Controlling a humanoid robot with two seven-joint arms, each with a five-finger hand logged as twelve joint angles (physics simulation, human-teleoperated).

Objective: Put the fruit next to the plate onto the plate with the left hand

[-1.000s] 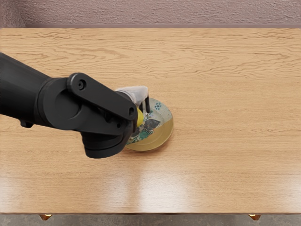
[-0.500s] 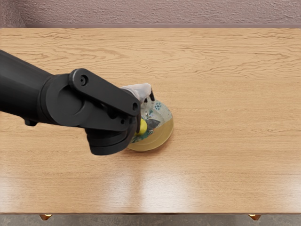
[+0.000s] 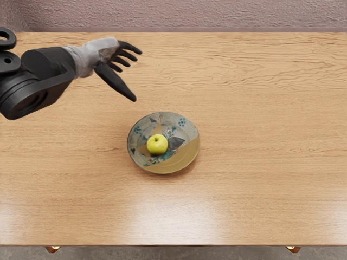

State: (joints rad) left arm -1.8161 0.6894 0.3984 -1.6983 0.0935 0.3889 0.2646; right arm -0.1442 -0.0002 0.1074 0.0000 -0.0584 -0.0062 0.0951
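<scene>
Apple (image 3: 157, 144) on plate (image 3: 184, 157), wooden table (image 3: 260, 108), grey textured wall (image 3: 217, 13) behind.

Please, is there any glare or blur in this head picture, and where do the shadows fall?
Head view: a pale sheen of reflected light lies on the table in front of the plate. Head view: a thin, soft shadow hugs the plate's near rim. Head view: the yellow-green fruit and the open left robot hand are sharp, with no motion blur.
</scene>
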